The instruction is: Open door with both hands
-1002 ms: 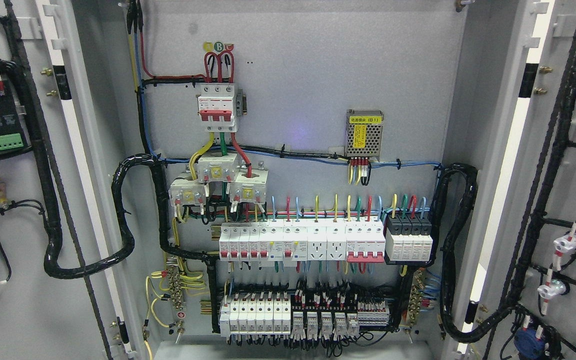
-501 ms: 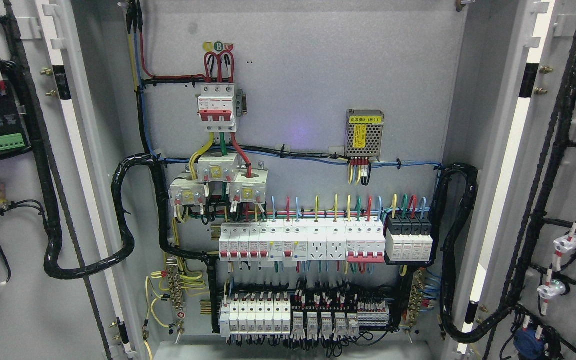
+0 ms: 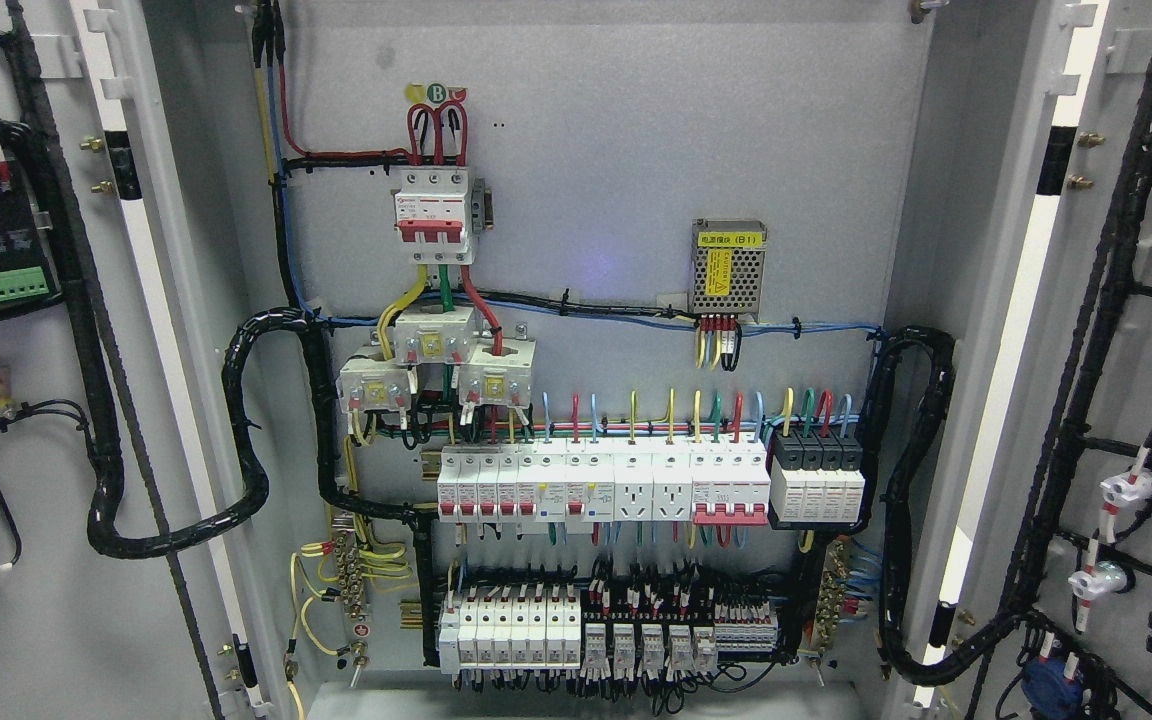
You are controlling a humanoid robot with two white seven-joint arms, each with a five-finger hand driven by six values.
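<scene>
1. Neither robot hand shows in the head view, so how far open either one is, or what it touches, cannot be told.
2. The cabinet back panel [image 3: 616, 150] fills the middle, grey and fully exposed.
3. The left door [image 3: 36, 620] stands swung wide open at the picture's left, its inner face turned to the camera and carrying black cable runs and a green terminal strip [image 3: 13, 286].
4. The right door [image 3: 1151, 380] is likewise open at the right, its inner face laced with black cable harness [image 3: 1086, 400] and small white fittings.
5. A thick black cable loop [image 3: 246, 440] curves from the left door's hinge side into the cabinet; a matching loop [image 3: 911, 480] does so at the right.
6. A row of white breakers [image 3: 601, 484] sits across the middle, with a lower row [image 3: 576, 630] beneath it.
7. A red-handled main breaker [image 3: 433, 215] is mounted upper left, above three white blocks [image 3: 436, 370].
8. A small perforated metal box with a yellow label [image 3: 729, 266] sits to the upper right.
</scene>
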